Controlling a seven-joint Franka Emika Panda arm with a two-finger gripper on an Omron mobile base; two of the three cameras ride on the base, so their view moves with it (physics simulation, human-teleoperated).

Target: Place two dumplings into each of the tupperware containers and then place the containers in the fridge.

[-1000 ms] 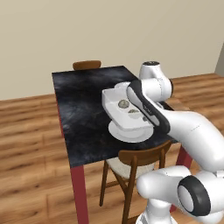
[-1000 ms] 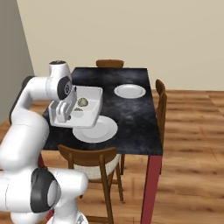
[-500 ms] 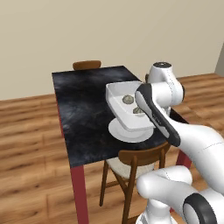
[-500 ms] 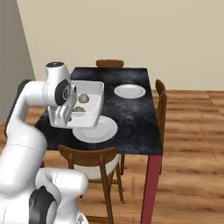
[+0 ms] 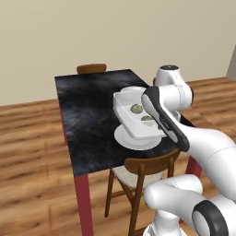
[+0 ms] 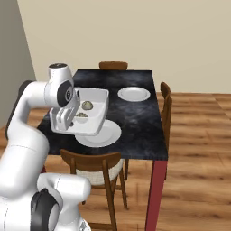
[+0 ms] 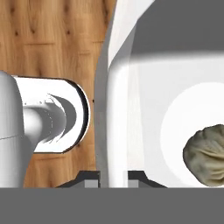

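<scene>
**White container pinched by its near rim, lifted over the table**

While the deep white rectangular tupperware container (image 6: 83,118) hangs above the dark marbled table top (image 5: 90,117), I read the grip as the thing everything turns on: the two-finger gripper (image 7: 113,177) is closed narrow on the container's near rim, one dark fingertip (image 7: 89,178) outside the wall and the other inside it. So the whole tray reaches away from the jaws, toward the far side of the table, with its long axis running straight out from the hand. I judge it a cantilevered hold that could tip or slip if I swing it fast.

Two olive-tan lumpy dumplings (image 5: 136,109) lie on the container's floor, one further from the wrist, one nearer. In the hand view a single dumpling (image 7: 205,155) sits at the right edge, cut off.

Just below the container is a round flat white plate (image 6: 106,135), and I cannot tell whether the tray's underside clears it. A second round white plate (image 6: 133,94) lies well apart toward the far right corner. A brown wooden chair (image 6: 97,167) stands tucked under the near edge.

From the left base camera the arm hides the fingers.
</scene>
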